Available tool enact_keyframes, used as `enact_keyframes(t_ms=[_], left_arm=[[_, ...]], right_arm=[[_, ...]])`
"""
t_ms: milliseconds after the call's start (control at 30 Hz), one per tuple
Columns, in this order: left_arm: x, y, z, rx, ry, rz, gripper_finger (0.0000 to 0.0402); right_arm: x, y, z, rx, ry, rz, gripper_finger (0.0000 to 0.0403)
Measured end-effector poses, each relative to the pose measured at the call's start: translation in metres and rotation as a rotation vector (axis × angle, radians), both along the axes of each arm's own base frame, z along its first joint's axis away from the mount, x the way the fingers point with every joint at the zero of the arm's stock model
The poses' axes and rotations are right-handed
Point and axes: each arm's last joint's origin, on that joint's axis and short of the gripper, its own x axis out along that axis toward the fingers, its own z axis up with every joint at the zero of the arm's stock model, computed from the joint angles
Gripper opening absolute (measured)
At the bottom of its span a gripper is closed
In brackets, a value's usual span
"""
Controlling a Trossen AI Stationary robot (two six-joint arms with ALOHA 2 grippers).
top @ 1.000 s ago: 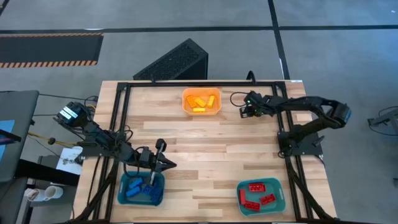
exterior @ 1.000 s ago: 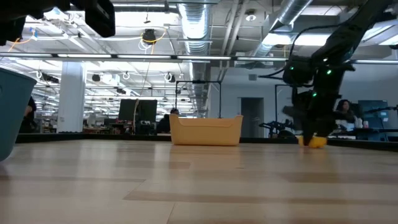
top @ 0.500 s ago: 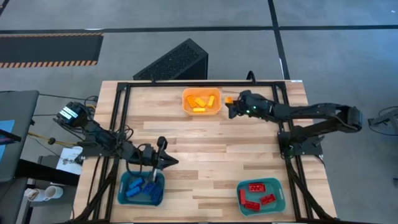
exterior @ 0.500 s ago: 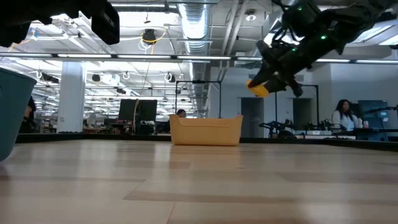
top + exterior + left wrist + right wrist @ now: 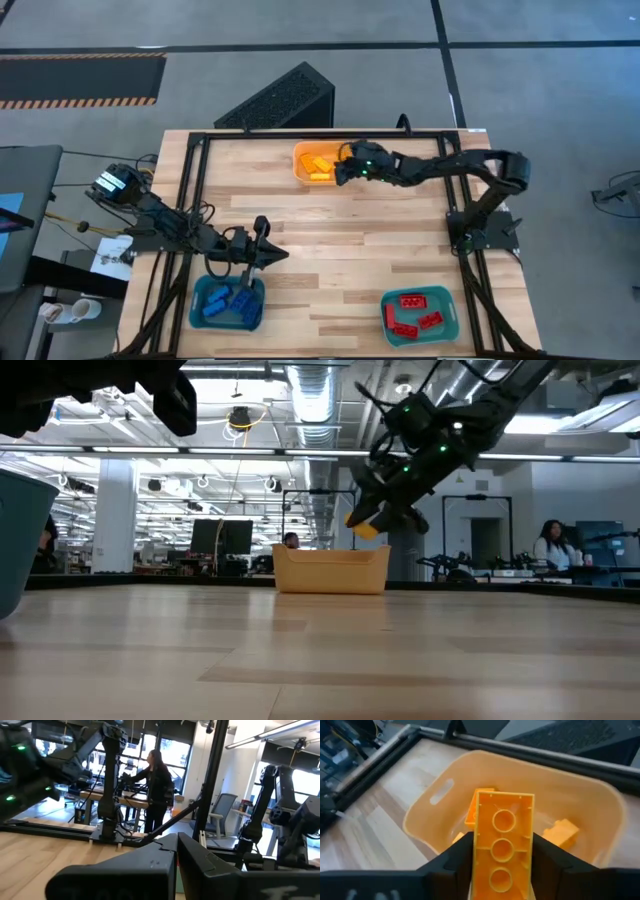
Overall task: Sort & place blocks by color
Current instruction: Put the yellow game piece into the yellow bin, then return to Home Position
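Note:
My right gripper [image 5: 340,172] hangs over the right rim of the orange bin [image 5: 297,165] at the table's far side, shut on a yellow-orange block [image 5: 502,835]. In the low view the block [image 5: 366,526] shows above the bin [image 5: 330,572]. Several yellow-orange blocks [image 5: 562,831] lie in that bin. My left gripper [image 5: 282,257] is shut with nothing in it, raised beside the near-left teal bin [image 5: 196,300], which holds blue blocks [image 5: 228,305]. Red blocks [image 5: 415,312] lie in the near-right teal bin [image 5: 388,302]. My right gripper pinches the yellow-orange block by its two long sides [image 5: 479,845] between its two fingers. The fingers slant down from the table's right and run along the block. The block is lifted clear above the orange bin, its hollow underside turned toward the wrist.
A black metal frame [image 5: 195,150] runs round the wooden table top. A black perforated box [image 5: 280,100] stands beyond the far edge. The table's bare middle [image 5: 340,240] lies between the three bins. People sit in the room behind [image 5: 552,545].
My right gripper has lifted the yellow-orange block off the table at the far right and carried it up and toward the table's left, to above the orange bin. Its fingers have tipped from pointing down to a shallower slant.

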Motion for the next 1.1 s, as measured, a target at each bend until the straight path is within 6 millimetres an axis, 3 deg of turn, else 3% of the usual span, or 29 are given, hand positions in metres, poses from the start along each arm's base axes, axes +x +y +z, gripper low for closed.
enact_keyframes(t_ms=[133,300,467,600,767,867,1000,1100], left_arm=[[0.000,0.000,0.000,0.004,0.002,-0.002,0.0000],[0.000,0.000,0.000,0.022,0.001,0.002,0.0000],[0.000,0.000,-0.001,0.032,0.006,-0.001,0.0000],[0.001,0.000,-0.003,0.054,0.022,0.009,0.0000],[0.001,0.001,-0.004,0.062,0.032,0.025,0.0000],[0.002,0.003,-0.004,0.065,0.041,0.079,0.0000],[0.002,0.004,-0.007,0.054,0.074,0.134,0.0000],[0.002,0.005,-0.008,0.051,0.082,0.143,0.0000]], right_arm=[[0.011,-0.004,-0.005,0.011,0.012,0.017,0.0224],[0.011,-0.004,-0.006,0.021,0.036,0.044,0.0282],[-0.003,0.007,0.022,-0.006,0.059,0.139,0.0300],[-0.019,0.039,0.053,-0.118,0.131,0.298,0.0292],[-0.050,0.088,0.083,-0.186,0.209,0.433,0.0279],[-0.077,0.111,0.098,-0.262,0.263,0.400,0.0274],[-0.129,0.124,0.095,-0.337,0.236,0.231,0.0273],[-0.165,0.126,0.084,-0.303,0.128,0.211,0.0273]])
